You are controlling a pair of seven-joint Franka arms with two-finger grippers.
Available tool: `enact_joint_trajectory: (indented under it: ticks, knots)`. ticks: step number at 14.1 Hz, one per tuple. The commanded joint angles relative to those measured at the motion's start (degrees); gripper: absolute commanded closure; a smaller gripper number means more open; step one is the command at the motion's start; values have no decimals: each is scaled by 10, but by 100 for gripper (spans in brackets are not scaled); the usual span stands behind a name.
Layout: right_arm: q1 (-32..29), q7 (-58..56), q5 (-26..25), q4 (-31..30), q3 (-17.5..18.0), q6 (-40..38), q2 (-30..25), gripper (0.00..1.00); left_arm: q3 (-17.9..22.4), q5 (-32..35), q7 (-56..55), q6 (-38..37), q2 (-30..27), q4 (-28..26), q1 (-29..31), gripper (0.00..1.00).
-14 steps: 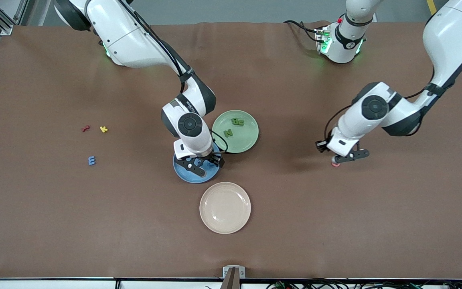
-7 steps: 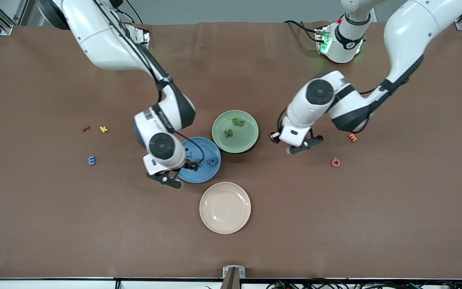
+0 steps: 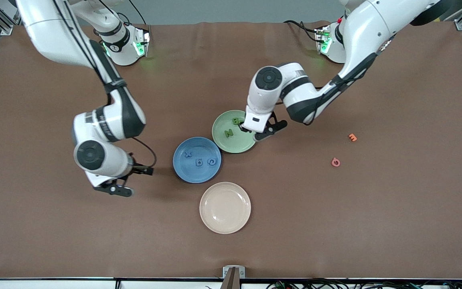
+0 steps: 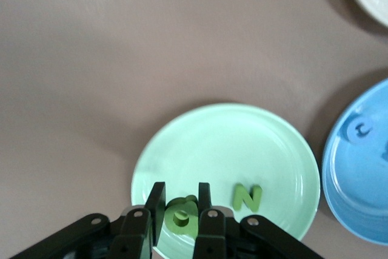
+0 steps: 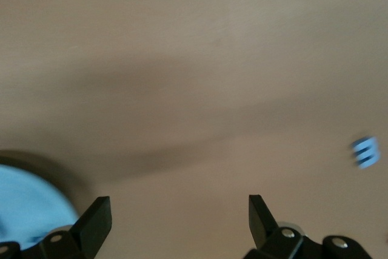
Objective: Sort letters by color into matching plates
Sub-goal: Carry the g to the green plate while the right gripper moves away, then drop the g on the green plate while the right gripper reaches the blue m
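Brown table (image 3: 375, 220); left gripper (image 4: 180, 207) clamping seemingly green letter (image 4: 180, 216); right gripper (image 5: 176, 213) agape.

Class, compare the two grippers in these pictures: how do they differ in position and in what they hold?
The left gripper is over the pale green plate; the right gripper is over bare table beside the blue plate. The left gripper is shut on a green letter; the right gripper is open and empty. Both have black fingers.
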Motion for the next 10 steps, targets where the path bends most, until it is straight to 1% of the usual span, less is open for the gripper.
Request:
enact_joint_trajectory:
  ticks: [1,3,5,8,10]
  knots:
    - [-63,-100,-15,-119,13,77,-69,0,24,-10,-32,-10,18,32,-47,82]
    - [-103,-141,-15,-165,13,123,-82,0,53,-10,-54,-9,32,57,-92,82]
    - [-129,-193,-15,-215,13,178,-98,0,82,-11,-65,-10,38,82,-134,82]
    - [-167,-271,-14,-248,13,218,-99,0,114,-41,-64,-10,45,101,-177,82]
    - [-187,-297,-14,-284,14,271,-97,0,128,-49,-65,-10,46,109,-192,81]
